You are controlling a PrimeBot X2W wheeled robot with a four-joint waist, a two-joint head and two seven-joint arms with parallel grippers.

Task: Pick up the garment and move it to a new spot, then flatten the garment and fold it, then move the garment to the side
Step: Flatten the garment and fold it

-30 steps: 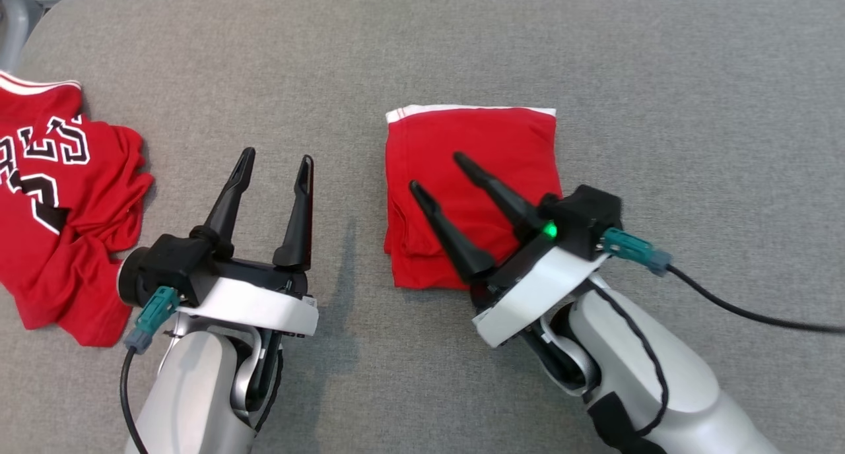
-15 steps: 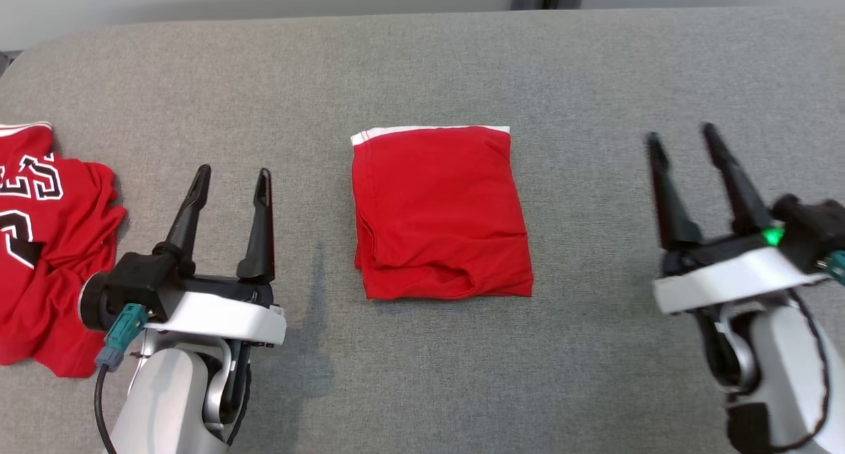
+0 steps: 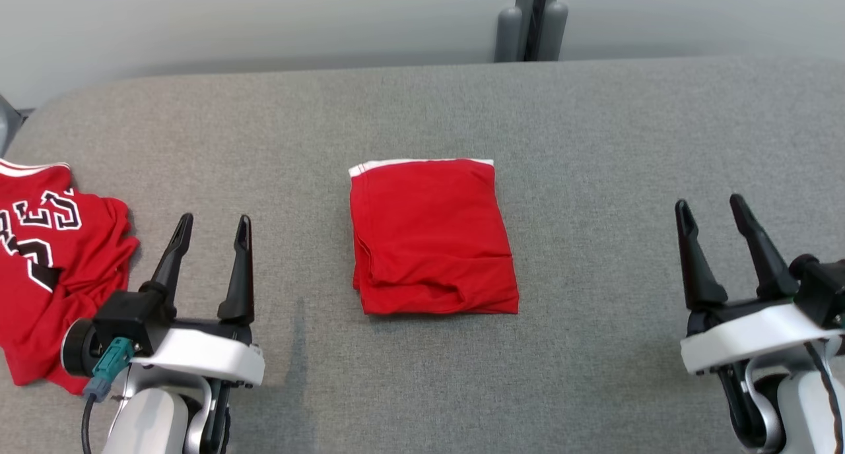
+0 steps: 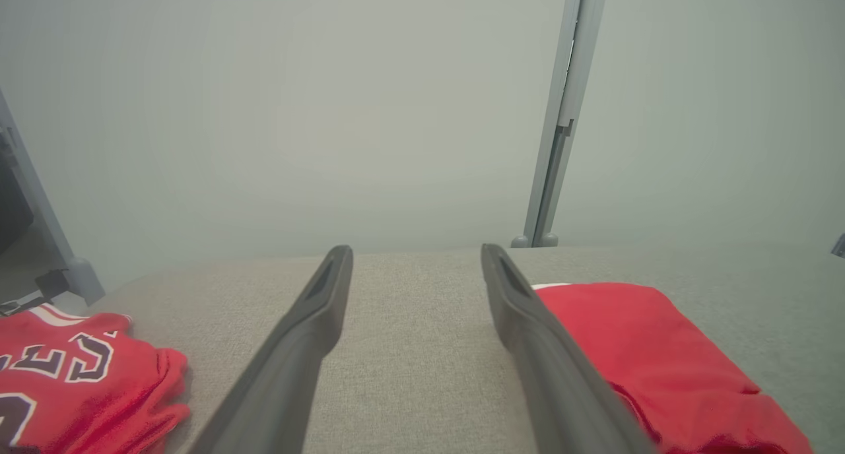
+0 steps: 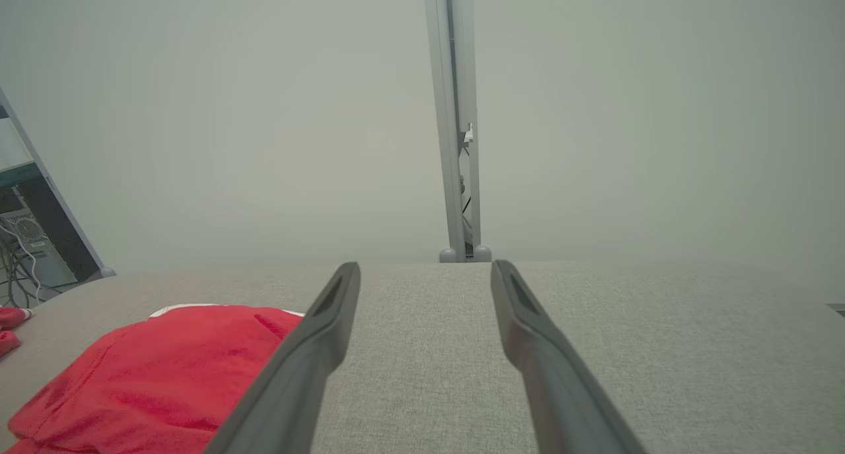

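A red garment [image 3: 430, 236] with a white band along its far edge lies folded into a neat rectangle in the middle of the grey table [image 3: 594, 144]. The left wrist view has the folded garment [image 4: 667, 361] at its lower right, and the right wrist view has the garment [image 5: 152, 375] at its lower left. My left gripper [image 3: 214, 220] stands open at the lower left, well left of the fold, nothing between its fingers. At the lower right my right gripper [image 3: 709, 203] is open too, far to the right of the garment and touching nothing.
A crumpled red jersey [image 3: 46, 269] with black and white lettering lies at the table's left edge, close to my left arm. Behind the table's far edge rises a grey post [image 3: 531, 18] against a pale wall. Computer gear [image 5: 26, 243] stands off the left end.
My right gripper left the folded garment and swung far to the right, empty. The head camera tilted up, so the far edge and wall now show. The garment stays folded.
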